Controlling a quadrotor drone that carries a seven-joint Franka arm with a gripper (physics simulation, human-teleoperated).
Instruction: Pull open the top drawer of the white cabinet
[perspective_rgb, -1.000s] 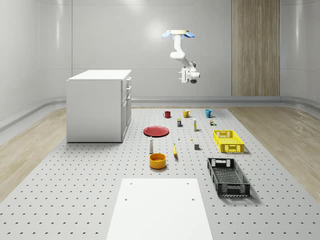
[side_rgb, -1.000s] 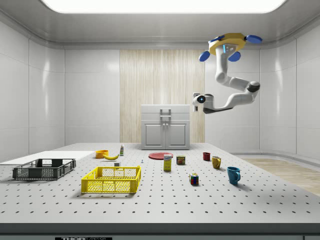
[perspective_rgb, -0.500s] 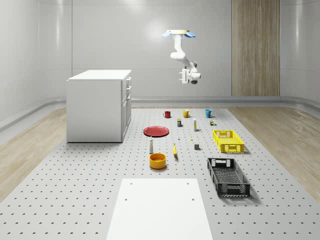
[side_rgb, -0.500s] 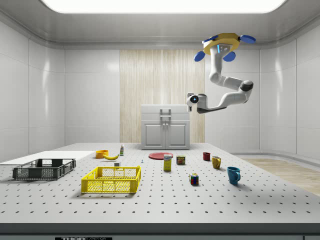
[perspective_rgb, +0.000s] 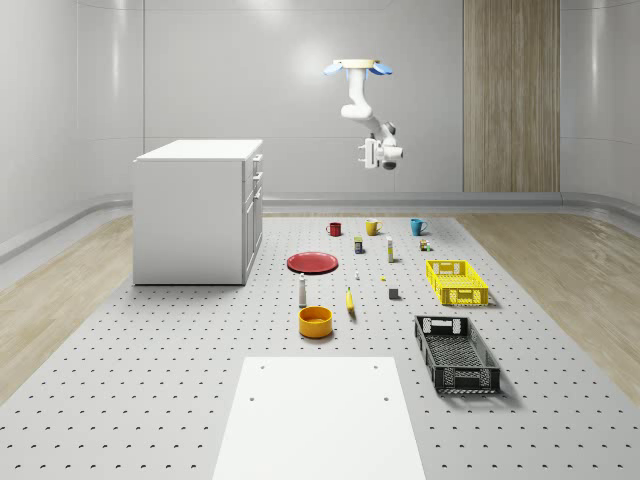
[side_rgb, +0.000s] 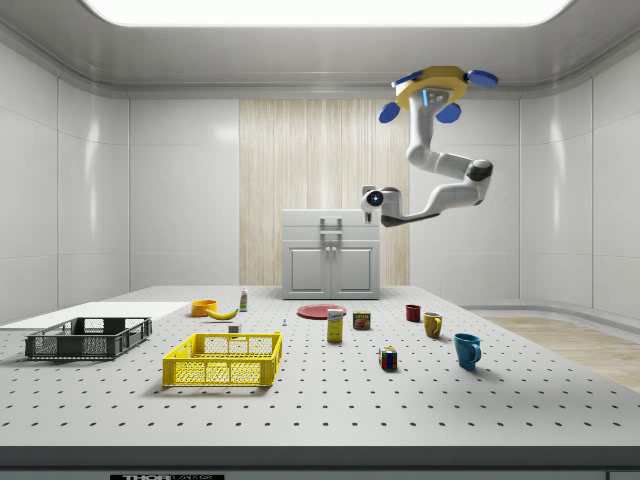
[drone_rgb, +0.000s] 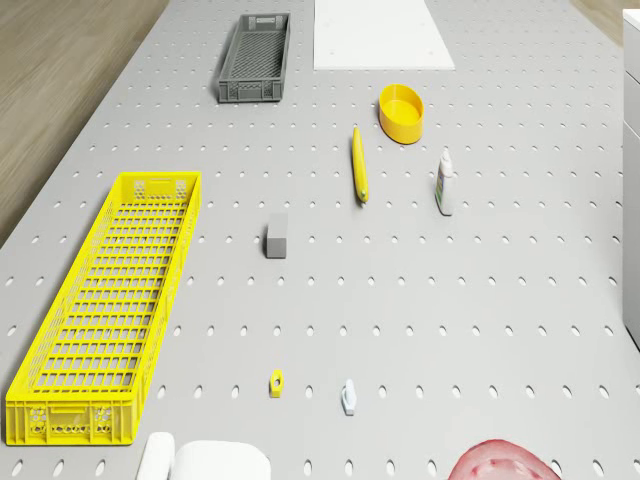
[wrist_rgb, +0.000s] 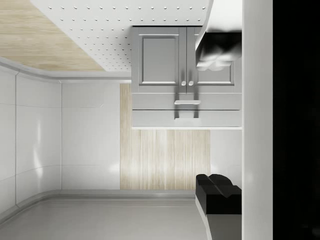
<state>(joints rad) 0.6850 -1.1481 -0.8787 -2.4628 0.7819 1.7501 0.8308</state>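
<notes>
The table (perspective_rgb: 150, 400) carries the white cabinet (perspective_rgb: 195, 215) toward the whole-scene view's left, its front facing the scattered cups, crates and plate. The top drawer (side_rgb: 331, 220) sits shut, flush with the front, its handle (wrist_rgb: 187, 102) plain in the wrist view.

The drone (side_rgb: 430, 88) hovers high over the table's far end, above the cups and well apart from the cabinet. By my reading this is the approach step: nothing is touched yet. Next the claw has to come down to the top drawer's level and close in on the handle, lined up so a finger passes on each side of the bar, then clamp and draw straight back.

The arm (side_rgb: 440, 180) hangs below the drone, bends at the elbow and reaches level toward the cabinet, wrist pointing at its front.

The claw (side_rgb: 372, 200) is in free air, holding nothing. Its pads (wrist_rgb: 217, 187) stand wide apart in the wrist view, so it is spread.
</notes>
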